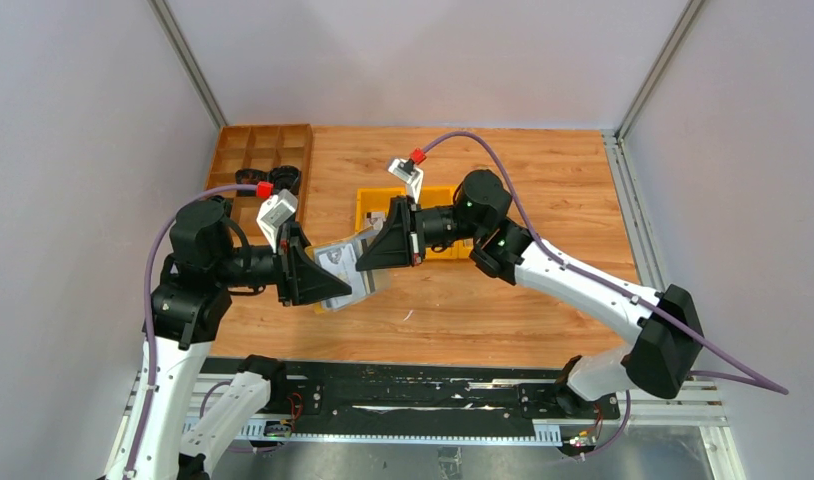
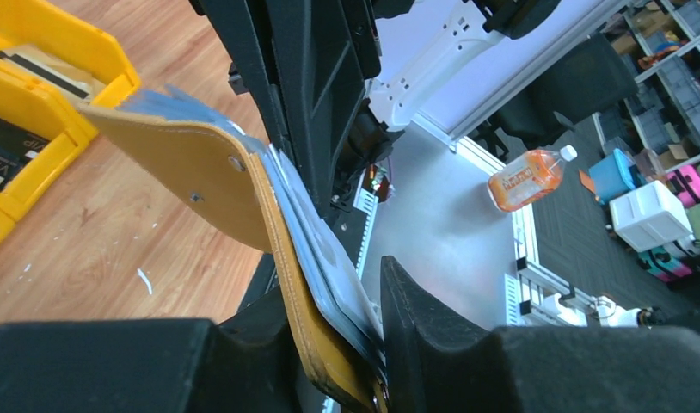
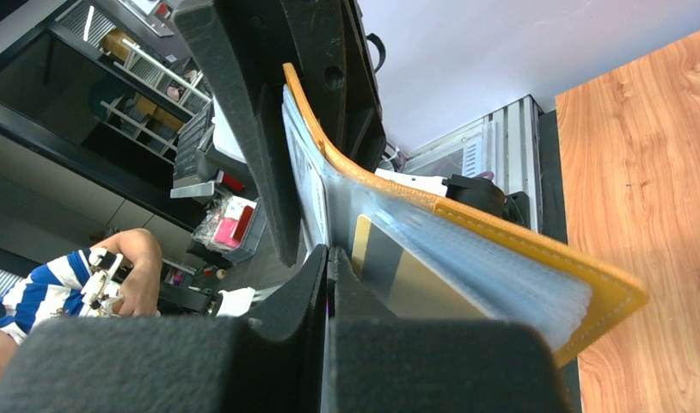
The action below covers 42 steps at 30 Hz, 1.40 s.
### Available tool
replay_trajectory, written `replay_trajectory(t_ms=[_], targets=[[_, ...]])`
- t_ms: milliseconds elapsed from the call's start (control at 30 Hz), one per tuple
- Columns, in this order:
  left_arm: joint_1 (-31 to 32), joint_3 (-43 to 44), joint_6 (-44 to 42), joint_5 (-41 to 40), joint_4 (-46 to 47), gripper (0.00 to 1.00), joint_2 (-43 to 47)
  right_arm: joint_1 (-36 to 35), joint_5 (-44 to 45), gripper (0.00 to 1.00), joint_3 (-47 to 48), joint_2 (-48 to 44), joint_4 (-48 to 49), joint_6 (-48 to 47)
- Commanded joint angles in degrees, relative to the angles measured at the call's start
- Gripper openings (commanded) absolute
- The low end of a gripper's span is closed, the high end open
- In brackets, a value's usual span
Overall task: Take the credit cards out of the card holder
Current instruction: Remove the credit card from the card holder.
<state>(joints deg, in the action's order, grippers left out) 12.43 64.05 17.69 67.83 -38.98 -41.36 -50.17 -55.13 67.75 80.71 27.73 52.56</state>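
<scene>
The mustard-yellow card holder (image 1: pixel 340 265) hangs open above the table between my two grippers. My left gripper (image 1: pixel 321 285) is shut on its left half. In the left wrist view the holder (image 2: pixel 183 163) slants between the pads of that gripper (image 2: pixel 329 292) and touches both. Pale credit cards (image 2: pixel 325 258) lie stacked against its inside. My right gripper (image 1: pixel 375 255) meets the holder from the right. In the right wrist view that gripper (image 3: pixel 328 251) is shut on the thin edge of a pale card in its sleeve. A gold-grey card (image 3: pixel 407 284) sits just beside the pads, inside the holder (image 3: pixel 501 232).
A bright yellow bin (image 1: pixel 368 205) stands on the wooden table behind the right gripper. In the left wrist view this bin (image 2: pixel 46 52) holds a black card (image 2: pixel 7 155). A brown compartment tray (image 1: pixel 263 150) sits at the back left with dark rings in it.
</scene>
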Motion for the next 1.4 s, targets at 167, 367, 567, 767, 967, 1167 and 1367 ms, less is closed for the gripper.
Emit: replay_trajectory(t_ms=[167,367,567,767,967,1167,1367], targets=[[0.3,2.1,0.6,6.1,4.3,0.17,0.8,0.9,-0.1,0.00,-5.4,-3.4,6.0,2.4],[0.3,2.7,0.7,6.0,4.5,0.16,1.0,1.6,-0.2,0.00,-7.6,-6.0,5.8,1.6],[0.3,3.5,1.4,5.3,5.0,0.14,0.7,1.6,-0.2,0.00,-7.9,-6.6,7.9,2.8],[0.3,3.3,1.8,2.9,5.7,0.08,0.7,0.4,-0.3,0.20,-8.1,-5.6,14.9,6.5],[0.3,3.3,2.0,1.4,6.3,0.05,0.8,-1.1,0.3,0.39,-7.6,-4.2,18.9,7.9],[0.3,3.1,4.4,1.8,8.5,0.05,1.3,-2.5,1.8,0.40,-5.1,-3.3,10.4,1.2],[0.3,2.6,7.0,2.8,10.9,0.05,1.8,-3.5,1.7,0.15,-3.1,-2.7,7.0,-1.6]])
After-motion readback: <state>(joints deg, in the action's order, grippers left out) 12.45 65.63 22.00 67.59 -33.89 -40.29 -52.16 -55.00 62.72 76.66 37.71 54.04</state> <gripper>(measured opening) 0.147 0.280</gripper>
